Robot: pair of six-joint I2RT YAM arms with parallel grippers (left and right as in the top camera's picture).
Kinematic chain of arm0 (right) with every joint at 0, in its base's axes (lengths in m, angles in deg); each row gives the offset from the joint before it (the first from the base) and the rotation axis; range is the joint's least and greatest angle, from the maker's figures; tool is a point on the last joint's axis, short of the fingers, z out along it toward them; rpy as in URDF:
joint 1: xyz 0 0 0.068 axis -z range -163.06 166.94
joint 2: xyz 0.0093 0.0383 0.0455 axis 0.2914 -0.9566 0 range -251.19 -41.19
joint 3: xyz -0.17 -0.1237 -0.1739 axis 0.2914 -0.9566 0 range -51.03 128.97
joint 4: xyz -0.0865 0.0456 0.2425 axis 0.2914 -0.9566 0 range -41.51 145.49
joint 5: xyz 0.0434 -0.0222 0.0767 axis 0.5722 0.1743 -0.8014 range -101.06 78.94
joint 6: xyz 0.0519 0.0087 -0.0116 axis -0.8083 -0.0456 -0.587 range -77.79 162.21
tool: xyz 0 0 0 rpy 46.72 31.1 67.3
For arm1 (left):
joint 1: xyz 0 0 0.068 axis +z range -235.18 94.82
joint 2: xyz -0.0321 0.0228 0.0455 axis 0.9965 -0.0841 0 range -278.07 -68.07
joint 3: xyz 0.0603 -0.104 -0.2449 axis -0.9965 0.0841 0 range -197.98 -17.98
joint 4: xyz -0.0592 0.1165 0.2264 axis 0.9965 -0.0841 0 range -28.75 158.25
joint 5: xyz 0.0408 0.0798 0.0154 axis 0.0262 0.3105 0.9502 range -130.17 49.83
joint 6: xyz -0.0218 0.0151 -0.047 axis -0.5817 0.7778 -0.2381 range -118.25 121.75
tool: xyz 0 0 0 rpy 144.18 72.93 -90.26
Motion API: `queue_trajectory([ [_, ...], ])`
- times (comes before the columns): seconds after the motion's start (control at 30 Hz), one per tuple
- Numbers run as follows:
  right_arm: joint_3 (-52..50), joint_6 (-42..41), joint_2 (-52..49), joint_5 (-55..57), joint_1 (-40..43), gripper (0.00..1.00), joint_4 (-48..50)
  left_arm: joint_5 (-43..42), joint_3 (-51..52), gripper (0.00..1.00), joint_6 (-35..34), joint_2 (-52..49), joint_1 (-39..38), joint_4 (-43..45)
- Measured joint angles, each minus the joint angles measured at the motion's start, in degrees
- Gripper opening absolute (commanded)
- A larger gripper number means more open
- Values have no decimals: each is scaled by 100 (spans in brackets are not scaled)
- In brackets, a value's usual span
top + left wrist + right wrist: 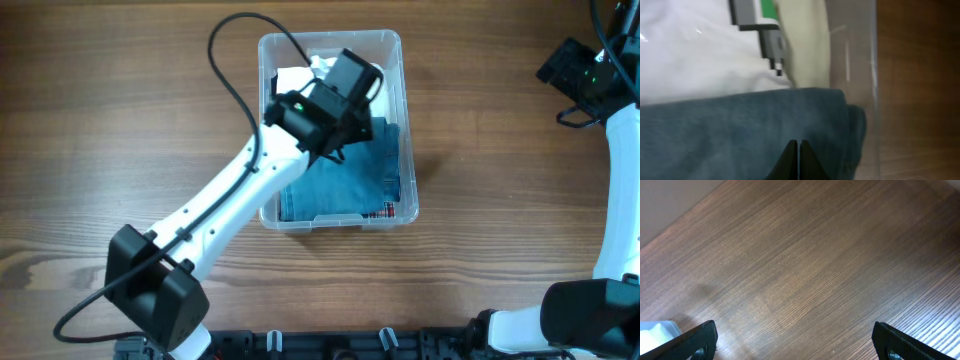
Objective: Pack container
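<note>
Container (pixel 330 37) holds blue cloth (pixel 345 185), white garment (pixel 695 60); left hand (pixel 797 147) pressed together above blue cloth; right hand (pixel 795 337) spread.

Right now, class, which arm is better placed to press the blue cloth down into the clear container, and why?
Left. The left gripper, shut, hangs right at the blue cloth inside the container. The right gripper, open and empty, is far off to the side over bare table.

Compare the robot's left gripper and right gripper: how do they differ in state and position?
The left gripper is shut; the right gripper is wide open. The left gripper is over the blue cloth inside the container; the right gripper is over the wooden table, outside it. Both have dark fingers.
</note>
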Motion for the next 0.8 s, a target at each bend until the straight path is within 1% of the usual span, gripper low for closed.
queue_trajectory([
  [0.13,0,0,0,0,0,100,0,-28,0,4,-74,-175,-140,199],
  [0.37,0,0,0,0,0,100,0,-103,0,4,-125,-745,-153,470],
  [0.57,0,0,0,0,0,100,-2,-98,-63,6,-129,-1062,-151,511],
  [0.67,0,0,0,0,0,100,-2,-103,-81,9,-127,-1075,-140,509],
  [0.8,0,0,0,0,0,100,0,-107,-85,23,-20,-1027,-129,509],
])
